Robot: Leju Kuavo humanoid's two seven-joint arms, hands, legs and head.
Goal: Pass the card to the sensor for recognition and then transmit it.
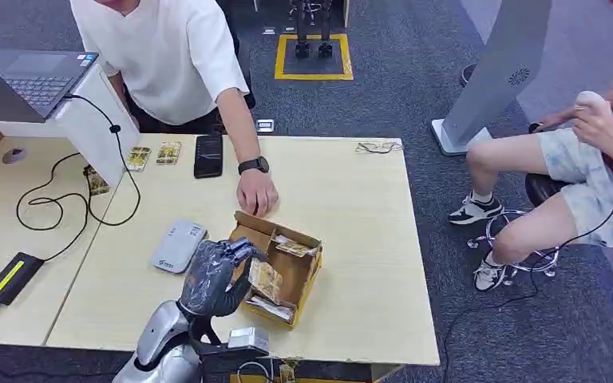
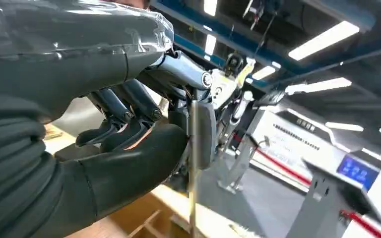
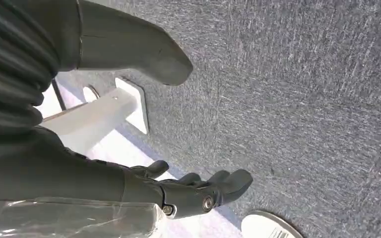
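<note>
Card (image 2: 194, 163) edge-on in left hand (image 1: 214, 277) — face visible in head view, fingers (image 2: 129, 116) curled

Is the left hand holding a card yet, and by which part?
Yes: the left hand pinches a card by one edge between thumb and fingers, over the cardboard box.

Two people are at the table (image 1: 367, 263): one in a white shirt (image 1: 160, 56) leaning over its far edge, one seated (image 1: 583, 175) off its right side. One open cardboard box (image 1: 279, 267) sits near the front edge, holding several wrapped cards (image 1: 265, 281), their exact number unclear. One grey sensor (image 1: 177, 246) lies just left of the box. One dark phone (image 1: 208, 155) and two small packets (image 1: 153, 155) lie along the far edge. One laptop (image 1: 24, 80) stands at the far left corner.
</note>
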